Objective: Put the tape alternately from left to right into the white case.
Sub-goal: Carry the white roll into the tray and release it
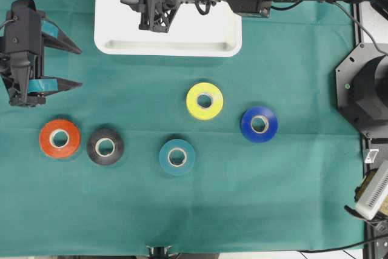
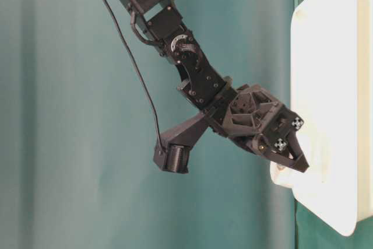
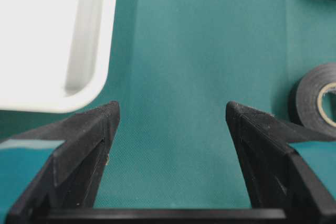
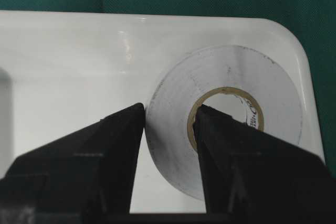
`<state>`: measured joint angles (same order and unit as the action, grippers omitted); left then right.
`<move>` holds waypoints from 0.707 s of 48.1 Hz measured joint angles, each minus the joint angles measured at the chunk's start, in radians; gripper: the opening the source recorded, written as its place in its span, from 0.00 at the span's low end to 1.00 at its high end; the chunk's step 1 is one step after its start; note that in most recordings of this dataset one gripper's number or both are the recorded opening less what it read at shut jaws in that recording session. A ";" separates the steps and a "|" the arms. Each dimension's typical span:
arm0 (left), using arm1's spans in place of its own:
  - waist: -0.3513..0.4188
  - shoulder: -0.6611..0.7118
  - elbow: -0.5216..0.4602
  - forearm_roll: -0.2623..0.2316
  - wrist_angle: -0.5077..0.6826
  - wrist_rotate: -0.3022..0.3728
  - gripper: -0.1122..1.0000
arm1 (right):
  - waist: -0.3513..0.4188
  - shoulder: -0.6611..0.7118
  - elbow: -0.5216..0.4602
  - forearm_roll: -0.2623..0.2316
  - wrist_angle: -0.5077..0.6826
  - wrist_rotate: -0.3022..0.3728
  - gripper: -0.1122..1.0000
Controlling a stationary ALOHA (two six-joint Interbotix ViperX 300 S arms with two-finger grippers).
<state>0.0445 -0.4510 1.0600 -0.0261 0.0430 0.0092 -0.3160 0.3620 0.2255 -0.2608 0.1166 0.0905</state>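
Your right end effector (image 4: 168, 129) grips the white tape roll (image 4: 226, 114) by its wall, inside the white case (image 1: 115, 22) near a corner; your left end effector (image 1: 71, 65) stands wide at the bench's left edge.

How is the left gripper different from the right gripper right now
The left gripper is open and empty over the green cloth; the right gripper is shut on the wall of the white tape roll. The left sits beside the white case; the right reaches over it. Both have black fingers.
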 measured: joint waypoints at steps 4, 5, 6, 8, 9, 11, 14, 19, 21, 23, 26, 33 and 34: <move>0.000 0.000 0.002 0.000 0.000 0.002 0.84 | 0.002 0.000 0.000 -0.002 0.000 0.000 0.13; 0.000 -0.002 0.002 0.000 0.000 0.002 0.84 | 0.000 0.000 0.000 -0.002 0.002 0.000 0.13; 0.000 0.000 0.002 0.000 0.000 0.002 0.84 | 0.000 0.000 0.000 -0.002 0.002 0.000 0.13; 0.000 -0.002 0.002 0.000 0.000 0.002 0.84 | 0.000 0.000 0.000 0.000 0.002 0.000 0.13; 0.000 -0.002 0.002 0.000 0.000 0.002 0.84 | 0.000 0.000 0.000 0.000 0.003 0.000 0.13; 0.000 0.000 0.002 0.000 0.000 0.002 0.84 | 0.000 0.000 0.000 -0.002 0.006 0.000 0.13; 0.000 -0.002 0.002 0.000 0.000 0.002 0.84 | 0.000 0.003 0.000 0.000 0.012 -0.002 0.13; 0.000 -0.002 0.002 0.000 0.000 0.002 0.84 | 0.002 0.005 0.000 0.000 0.017 0.000 0.22; 0.000 0.000 0.000 0.000 0.000 0.002 0.84 | 0.000 0.005 0.000 -0.002 0.018 0.000 0.31; 0.000 -0.002 0.002 0.000 0.000 0.002 0.84 | 0.000 0.005 0.000 -0.002 0.018 -0.002 0.40; 0.000 -0.002 0.000 0.000 0.000 0.002 0.84 | 0.000 0.005 0.000 -0.002 0.018 -0.002 0.57; 0.000 -0.002 0.002 0.000 -0.002 0.002 0.84 | 0.000 0.005 0.000 0.000 0.020 0.000 0.77; 0.000 0.000 0.000 0.000 0.000 0.002 0.84 | 0.000 0.005 0.000 0.000 0.020 0.000 0.77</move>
<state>0.0445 -0.4510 1.0600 -0.0261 0.0430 0.0107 -0.3160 0.3666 0.2255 -0.2608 0.1365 0.0905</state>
